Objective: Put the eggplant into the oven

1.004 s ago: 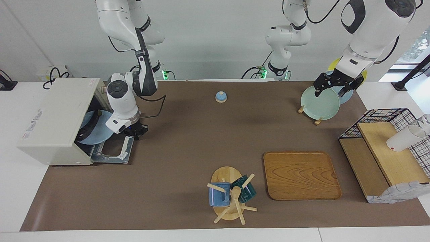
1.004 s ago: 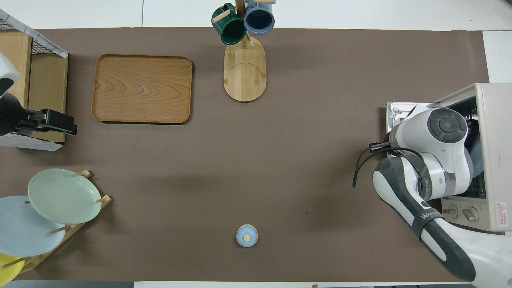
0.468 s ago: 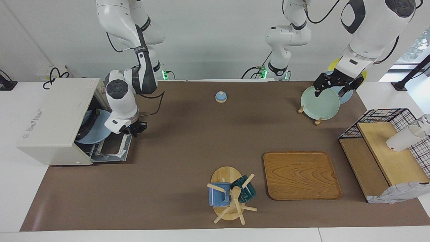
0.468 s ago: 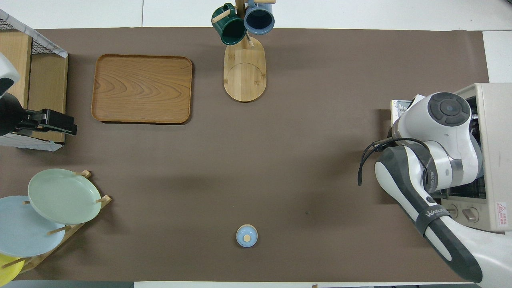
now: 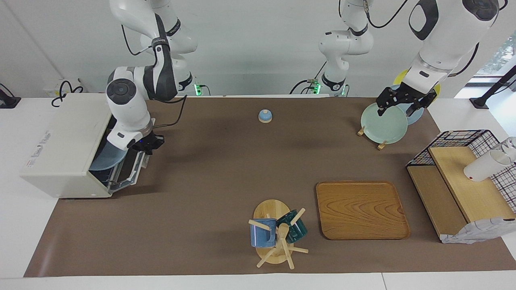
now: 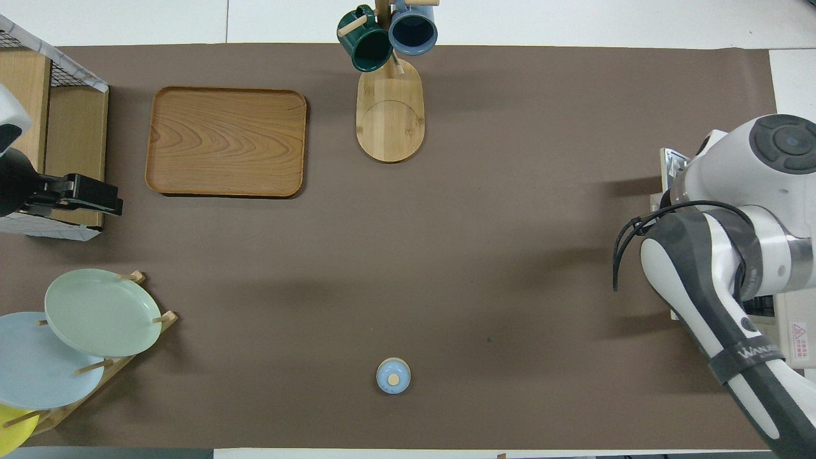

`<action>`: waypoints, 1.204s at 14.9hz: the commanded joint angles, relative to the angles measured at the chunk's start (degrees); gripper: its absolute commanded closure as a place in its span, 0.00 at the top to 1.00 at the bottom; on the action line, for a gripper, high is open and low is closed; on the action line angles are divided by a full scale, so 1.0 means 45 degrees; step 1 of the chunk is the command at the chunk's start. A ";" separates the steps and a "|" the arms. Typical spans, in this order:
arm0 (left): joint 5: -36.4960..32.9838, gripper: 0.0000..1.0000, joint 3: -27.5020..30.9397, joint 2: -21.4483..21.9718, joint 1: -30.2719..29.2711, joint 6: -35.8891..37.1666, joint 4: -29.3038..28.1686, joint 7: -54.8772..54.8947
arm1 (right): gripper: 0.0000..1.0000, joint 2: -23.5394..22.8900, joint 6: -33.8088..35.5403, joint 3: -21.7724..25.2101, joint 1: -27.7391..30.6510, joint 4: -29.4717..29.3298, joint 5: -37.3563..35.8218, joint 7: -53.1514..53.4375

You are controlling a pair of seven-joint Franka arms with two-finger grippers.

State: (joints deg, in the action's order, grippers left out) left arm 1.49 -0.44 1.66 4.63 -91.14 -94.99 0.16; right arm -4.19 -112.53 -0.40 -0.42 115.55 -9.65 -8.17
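Facing view. The oven (image 5: 64, 147) is a boxy off-white case at the right arm's end of the table, its drop-down door (image 5: 131, 171) raised partway and tilted. A pale blue plate (image 5: 105, 158) shows through the gap; the eggplant itself cannot be made out, hidden if it is inside. The right gripper (image 5: 148, 145) hangs at the door's upper edge, dark and compact; whether its fingers are parted cannot be told. The left gripper (image 5: 403, 102) sits over the glossy green plate (image 5: 383, 127) standing in a wooden rack; the gap between its fingers cannot be told either. The brown mat (image 5: 225, 173) is matte and smooth, with wide open room through the middle. A small blue knobbed lid (image 5: 265, 116) lies alone, nearer to the robots. A wooden tray (image 5: 360, 209) with rounded corners lies flat beside a mug tree (image 5: 278, 237) carrying a blue and a dark green mug. A wire-and-wood shelf (image 5: 463, 181) is cut off at the frame edge.

Overhead view. The right arm's white shell (image 6: 752, 210) covers nearly all of the oven (image 6: 794, 331); only a corner of the door and a warning label show. The left gripper (image 6: 83, 194) juts in as a black bar beside the shelf. Tray (image 6: 226, 141), lid (image 6: 393, 376) and plate (image 6: 102, 312) lie well apart.
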 commanded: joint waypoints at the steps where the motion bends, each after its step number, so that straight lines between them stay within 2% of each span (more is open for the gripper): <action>1: 0.0021 1.00 0.0040 0.0080 -0.0013 0.0037 -0.0005 -0.0075 | 0.09 -0.0085 0.0202 0.0129 0.0989 -0.0229 -0.0279 -0.0996; 5: 0.0021 1.00 0.0040 0.0080 -0.0013 0.0037 -0.0005 -0.0075 | 0.09 0.0091 0.0825 0.0187 0.1577 -0.0560 -0.0239 -0.1895; 11: 0.0002 1.00 0.0040 0.0080 -0.0013 0.0037 -0.0005 -0.0075 | 0.09 0.0208 0.2095 0.0285 0.1558 -0.1400 -0.0259 -0.2092; 18: 0.0021 1.00 0.0040 0.0080 -0.0013 0.0037 -0.0005 -0.0075 | 0.11 0.0813 0.2722 0.0694 0.1597 -0.1460 -0.0201 -0.2910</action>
State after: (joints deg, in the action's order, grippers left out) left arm 1.49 -0.43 1.66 4.63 -91.14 -94.99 0.16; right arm -1.52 -101.53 1.93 5.85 109.15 -10.32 -17.92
